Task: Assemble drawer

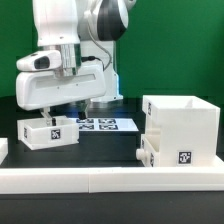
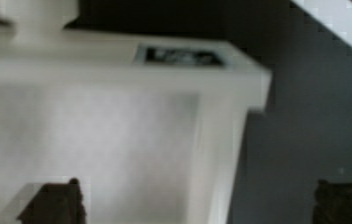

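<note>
A small white open-topped tray [image 1: 48, 131] with a tag on its front stands on the black table at the exterior view's left. My gripper [image 1: 61, 113] hangs just above it, open and empty. In the wrist view the tray [image 2: 120, 120] fills most of the picture, blurred and close, with its knob [image 2: 40, 15] and tag [image 2: 182, 55] showing. My gripper [image 2: 199, 205] is spread wide, one fingertip [image 2: 52, 205] over the tray and the other over bare table. The tall housing [image 1: 183, 125] stands at the right. A second tray [image 1: 149, 152] sits low in its side.
The marker board [image 1: 105, 124] lies flat on the table between the tray and the housing. A long low white border wall [image 1: 100, 178] runs along the front edge. A green backdrop stands behind the arm.
</note>
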Controlling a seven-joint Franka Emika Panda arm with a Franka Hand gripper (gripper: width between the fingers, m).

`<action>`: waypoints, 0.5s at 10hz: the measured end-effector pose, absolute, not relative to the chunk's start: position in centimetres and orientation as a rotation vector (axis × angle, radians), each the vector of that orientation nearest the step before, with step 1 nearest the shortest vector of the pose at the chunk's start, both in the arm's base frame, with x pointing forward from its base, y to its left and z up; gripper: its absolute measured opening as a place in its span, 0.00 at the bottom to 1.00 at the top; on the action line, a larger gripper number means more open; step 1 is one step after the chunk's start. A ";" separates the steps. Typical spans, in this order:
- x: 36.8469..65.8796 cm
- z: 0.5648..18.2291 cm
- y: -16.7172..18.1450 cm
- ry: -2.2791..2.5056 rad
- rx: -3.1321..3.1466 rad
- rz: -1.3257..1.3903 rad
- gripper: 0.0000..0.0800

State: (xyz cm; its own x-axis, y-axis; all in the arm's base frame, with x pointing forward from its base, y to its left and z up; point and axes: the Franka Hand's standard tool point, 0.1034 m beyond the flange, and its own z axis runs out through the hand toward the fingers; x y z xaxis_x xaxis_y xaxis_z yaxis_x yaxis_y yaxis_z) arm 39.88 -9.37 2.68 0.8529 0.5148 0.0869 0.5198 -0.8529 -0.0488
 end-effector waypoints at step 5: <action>38.1 0.4 -10.0 -0.824 -2.962 -0.127 0.81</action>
